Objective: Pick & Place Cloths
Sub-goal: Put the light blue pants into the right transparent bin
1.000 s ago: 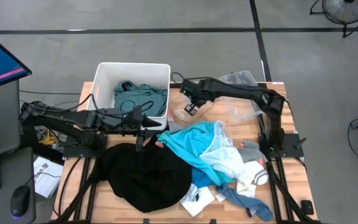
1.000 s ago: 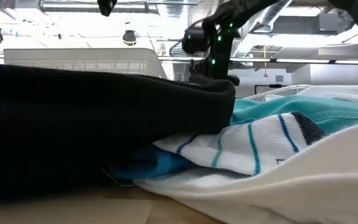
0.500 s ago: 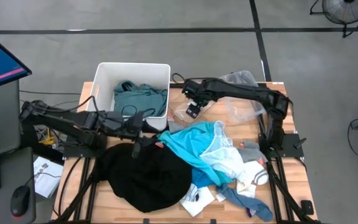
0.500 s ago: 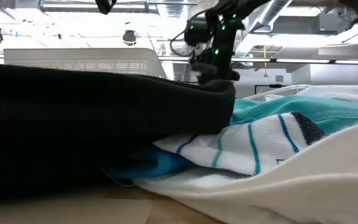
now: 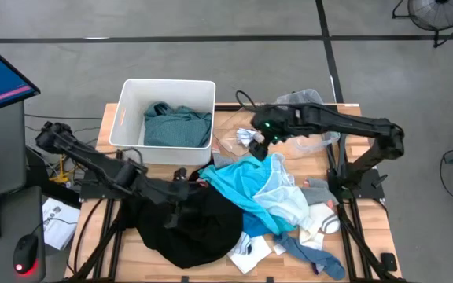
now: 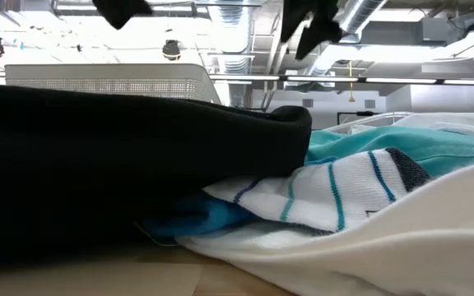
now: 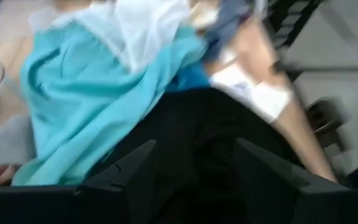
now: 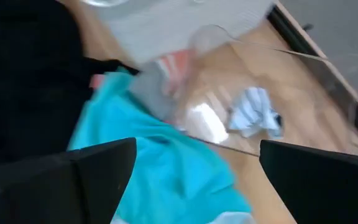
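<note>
The cloths lie heaped on the table. A large black garment (image 5: 183,224) is at the near left and a bright cyan shirt (image 5: 242,182) beside it. Pale pieces (image 5: 288,206) and socks (image 5: 246,251) are at the near right. A teal-green shirt (image 5: 178,126) lies in the white bin (image 5: 124,110). My left gripper (image 5: 181,192) hangs open above the black garment's (image 7: 191,124) far edge. My right gripper (image 5: 259,141) stands open above the cyan shirt's (image 8: 166,168) far edge. A small pale-blue piece (image 8: 253,118) lies in the shallow clear bin.
A shallow clear bin (image 5: 238,145) sits on the table between the white bin and the cyan shirt. Another clear bin (image 5: 305,102) is at the far right edge. A striped white sock (image 6: 336,193) and white cloth (image 6: 401,238) fill the low view's near right.
My left gripper has gone from beside the white bin toward the table's near edge, out over the black garment. My right gripper has gone from over the shallow clear bin toward the right and near, to the cyan shirt's far edge. The cloths lie as before.
</note>
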